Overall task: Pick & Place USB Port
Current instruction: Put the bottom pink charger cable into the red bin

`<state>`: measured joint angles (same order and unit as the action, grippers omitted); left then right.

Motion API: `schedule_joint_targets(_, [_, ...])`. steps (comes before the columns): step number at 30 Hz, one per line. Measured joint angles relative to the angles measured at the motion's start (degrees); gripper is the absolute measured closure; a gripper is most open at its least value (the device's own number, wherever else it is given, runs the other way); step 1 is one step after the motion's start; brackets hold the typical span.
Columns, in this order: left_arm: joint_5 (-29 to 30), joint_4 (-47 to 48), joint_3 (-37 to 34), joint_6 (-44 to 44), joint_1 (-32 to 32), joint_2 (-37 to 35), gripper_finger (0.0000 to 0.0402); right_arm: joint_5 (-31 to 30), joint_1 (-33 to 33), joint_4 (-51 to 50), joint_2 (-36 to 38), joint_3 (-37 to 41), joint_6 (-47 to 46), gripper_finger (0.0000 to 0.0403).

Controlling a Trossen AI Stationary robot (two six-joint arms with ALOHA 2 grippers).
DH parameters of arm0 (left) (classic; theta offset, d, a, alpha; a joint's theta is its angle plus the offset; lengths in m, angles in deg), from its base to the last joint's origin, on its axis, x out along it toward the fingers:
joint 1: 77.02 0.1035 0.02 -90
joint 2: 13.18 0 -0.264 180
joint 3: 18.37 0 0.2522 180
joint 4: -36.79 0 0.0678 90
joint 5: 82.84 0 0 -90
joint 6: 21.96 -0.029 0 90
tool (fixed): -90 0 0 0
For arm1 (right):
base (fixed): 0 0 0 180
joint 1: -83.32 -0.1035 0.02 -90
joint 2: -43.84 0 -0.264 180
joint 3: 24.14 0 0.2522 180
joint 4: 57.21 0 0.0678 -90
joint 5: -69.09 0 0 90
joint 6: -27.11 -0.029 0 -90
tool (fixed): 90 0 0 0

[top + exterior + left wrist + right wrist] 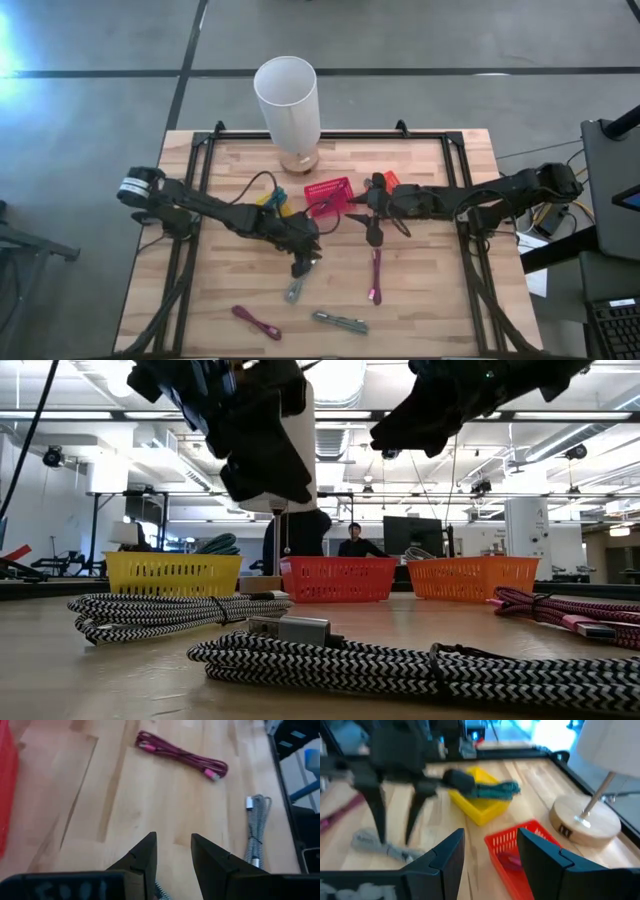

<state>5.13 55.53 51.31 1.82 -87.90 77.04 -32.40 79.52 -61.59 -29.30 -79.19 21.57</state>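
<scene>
A black-and-white braided USB cable point(293, 292) lies bundled on the wooden table point(430, 300). My left gripper point(302, 265) hangs just above its far end, pointing slantwise down, fingers open point(173, 847). The right wrist view shows those fingers standing apart over the cable point(380, 847). A strip of the cable shows between the finger bases point(160, 892). My right gripper point(374, 232) is open point(490, 850) and held above the table beside the red basket point(330, 195), which holds a magenta cable point(512, 860).
A yellow basket point(275, 205) holds a teal cable; an orange basket point(390, 180) sits farther right. A white lamp point(290, 100) stands at the far edge. More cables lie near the front: magenta point(376, 275), magenta point(257, 322), grey point(340, 321).
</scene>
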Motion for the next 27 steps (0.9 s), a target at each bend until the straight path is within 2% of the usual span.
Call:
schedule_joint_targets(5, [-0.5,0.3,0.3,-3.5,-1.8,-1.0,0.0289,0.0,0.0,-5.3,0.0,-2.1,-0.2,0.0225])
schedule_joint_targets(9, [-5.2,0.9,0.4,-7.4,-4.3,-1.3,0.0289,0.0,0.0,-5.4,0.0,-2.1,0.0,0.0225])
schedule_joint_targets(13, [-9.6,5.9,0.3,-10.2,-8.5,-1.4,0.0289,0.0,0.0,-6.2,0.0,-2.0,0.0,0.0225])
schedule_joint_targets(20, [-9.2,15.2,0.1,-6.0,-17.1,-1.4,0.0289,0.0,0.0,-6.1,0.0,-2.0,0.2,0.0225])
schedule_joint_targets(27, [-6.0,16.4,0.1,-3.5,-24.7,-1.4,0.0289,0.0,0.0,-6.1,0.0,-2.0,0.2,0.0225])
